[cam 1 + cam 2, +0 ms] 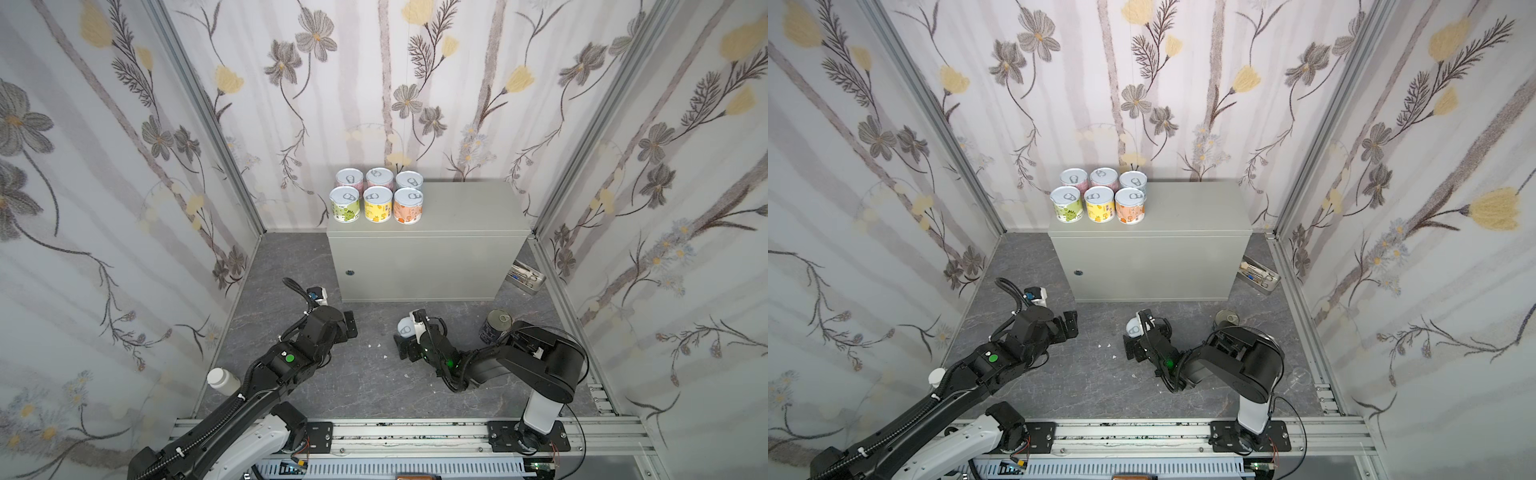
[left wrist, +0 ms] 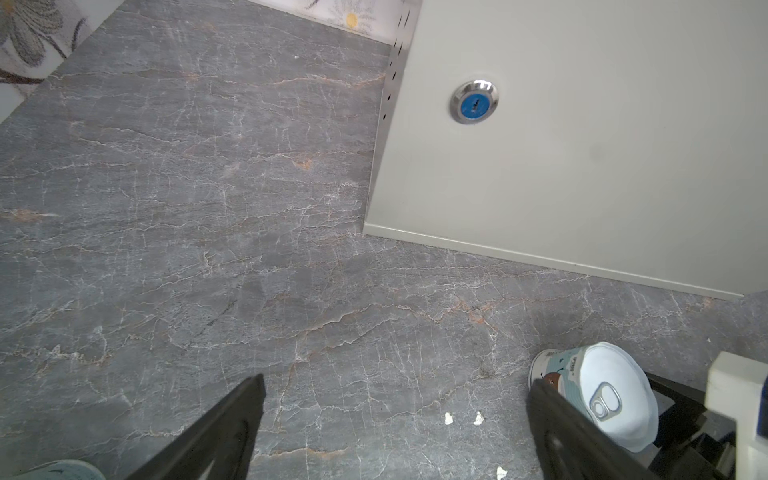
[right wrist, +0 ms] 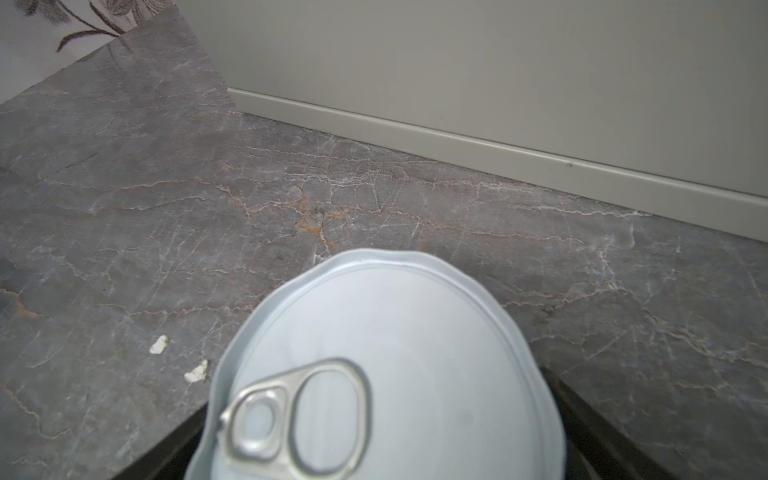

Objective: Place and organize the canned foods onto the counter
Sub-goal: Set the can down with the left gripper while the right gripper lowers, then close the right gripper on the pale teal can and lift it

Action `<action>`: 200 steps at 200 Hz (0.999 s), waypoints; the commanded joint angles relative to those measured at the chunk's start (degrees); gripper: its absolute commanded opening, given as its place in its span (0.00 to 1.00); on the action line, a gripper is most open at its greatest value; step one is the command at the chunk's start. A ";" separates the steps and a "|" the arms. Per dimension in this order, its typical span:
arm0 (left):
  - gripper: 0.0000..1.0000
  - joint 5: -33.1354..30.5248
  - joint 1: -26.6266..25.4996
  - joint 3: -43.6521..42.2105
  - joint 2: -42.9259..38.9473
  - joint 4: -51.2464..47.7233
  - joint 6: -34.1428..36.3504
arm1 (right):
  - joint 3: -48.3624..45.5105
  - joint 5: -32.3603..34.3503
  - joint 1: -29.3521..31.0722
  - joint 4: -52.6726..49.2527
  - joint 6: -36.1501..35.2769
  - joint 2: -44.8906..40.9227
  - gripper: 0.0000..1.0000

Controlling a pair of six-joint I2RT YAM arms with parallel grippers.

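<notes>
Six short canned foods point(image 1: 377, 195) point(image 1: 1098, 197) stand in two rows on the left end of the counter point(image 1: 457, 208) point(image 1: 1183, 208). A short pale blue can point(image 1: 404, 327) point(image 1: 1134, 327) point(image 2: 611, 399) point(image 3: 395, 316) leans on the floor before the counter. My right gripper point(image 1: 406, 334) point(image 1: 1136, 333) point(image 3: 382, 395) is open, a finger on each side of that can. Beside my right arm stands a taller dark navy can point(image 1: 496, 328) point(image 1: 1227, 319). My left gripper point(image 1: 351, 325) point(image 1: 1071, 322) point(image 2: 395, 382) hangs open and empty over the floor.
A white-capped bottle point(image 1: 222, 380) point(image 1: 936, 376) stands by the left wall under my left arm. A metal tray of utensils point(image 1: 528, 278) point(image 1: 1260, 276) sits right of the counter. The counter's front point(image 2: 582, 166) point(image 3: 498, 62) rises just beyond both grippers. White crumbs point(image 2: 449, 417) dot the floor.
</notes>
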 commanded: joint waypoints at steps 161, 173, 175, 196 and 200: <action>1.00 1.56 1.09 0.89 1.50 1.97 0.66 | 3.73 3.49 -0.43 -4.25 -2.05 0.18 0.66; 1.00 1.93 1.08 0.92 1.43 1.97 0.45 | 2.95 3.76 -0.27 -5.05 -2.05 -1.83 0.65; 1.00 2.05 1.09 1.04 1.38 1.97 0.40 | 2.91 3.72 -0.16 -5.26 -2.05 -2.12 0.65; 1.00 3.17 1.08 1.21 1.14 1.90 0.21 | 1.98 4.55 0.19 -7.91 -1.90 -5.86 0.63; 1.00 3.41 1.01 1.29 1.05 1.89 0.25 | 1.73 4.58 0.27 -8.38 -1.87 -6.63 0.62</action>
